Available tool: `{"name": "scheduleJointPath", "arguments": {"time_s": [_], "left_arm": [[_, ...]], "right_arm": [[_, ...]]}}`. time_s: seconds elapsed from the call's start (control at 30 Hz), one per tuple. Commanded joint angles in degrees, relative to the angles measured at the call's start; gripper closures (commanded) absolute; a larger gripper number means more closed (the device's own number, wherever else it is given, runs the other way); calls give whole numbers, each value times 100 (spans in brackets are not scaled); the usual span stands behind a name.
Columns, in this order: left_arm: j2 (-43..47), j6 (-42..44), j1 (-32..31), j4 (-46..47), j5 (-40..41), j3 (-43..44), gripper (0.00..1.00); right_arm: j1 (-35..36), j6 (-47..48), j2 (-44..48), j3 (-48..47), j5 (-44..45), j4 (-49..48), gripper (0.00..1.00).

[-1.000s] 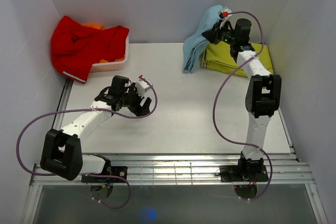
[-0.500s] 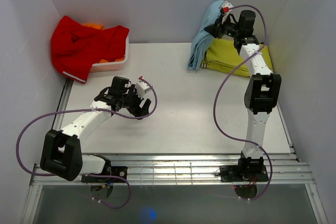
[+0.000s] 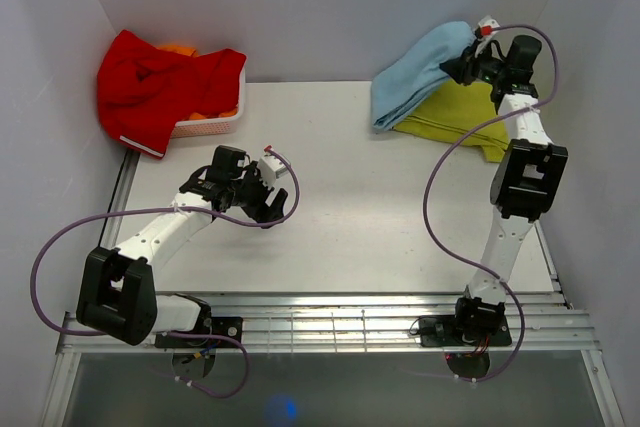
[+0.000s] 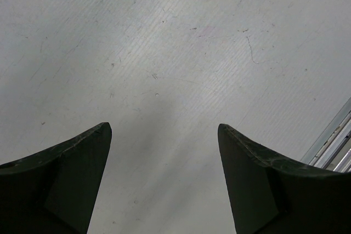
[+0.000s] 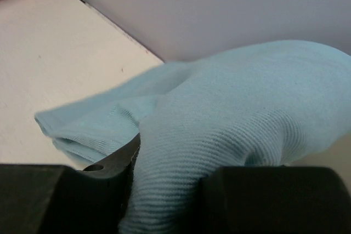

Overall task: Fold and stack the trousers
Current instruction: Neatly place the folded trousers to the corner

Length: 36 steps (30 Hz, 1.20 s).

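Observation:
The light sky-blue trousers (image 3: 418, 75), folded, hang from my right gripper (image 3: 466, 65) at the back right, lifted and slanting down to the left over the yellow-green garment (image 3: 462, 113). In the right wrist view the blue cloth (image 5: 236, 113) fills much of the frame and is pinched between my dark fingers (image 5: 118, 163). My left gripper (image 3: 268, 203) is open and empty, low over the bare table (image 3: 360, 207) at centre left; its wrist view shows only the tabletop (image 4: 164, 80) between the spread fingers (image 4: 77, 163).
A bright red garment (image 3: 160, 82) drapes over a white basket (image 3: 212, 125) with something orange in it at the back left. Walls close in the back and both sides. A metal rail (image 3: 330, 312) runs along the near edge.
My right gripper has carried the blue trousers to the right, so that they now hang over the yellow-green garment. The left arm has not moved.

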<state>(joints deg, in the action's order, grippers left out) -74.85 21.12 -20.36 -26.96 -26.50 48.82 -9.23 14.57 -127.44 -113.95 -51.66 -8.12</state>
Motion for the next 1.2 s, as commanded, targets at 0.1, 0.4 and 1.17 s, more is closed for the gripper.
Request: {"name": "scheduleJointPath", "arguments": {"time_s": [0.1, 0.4, 1.17], "left_arm": [[208, 50, 32, -81, -197, 76, 11], [146, 94, 32, -90, -224, 84, 11], [59, -564, 322, -212, -424, 312, 10]], "right_arm": [[-815, -32, 527, 1049, 330, -638, 92], [-1467, 406, 395, 1673, 1228, -101, 92], [-1423, -1307, 1721, 3467, 2828, -375, 11]]}}
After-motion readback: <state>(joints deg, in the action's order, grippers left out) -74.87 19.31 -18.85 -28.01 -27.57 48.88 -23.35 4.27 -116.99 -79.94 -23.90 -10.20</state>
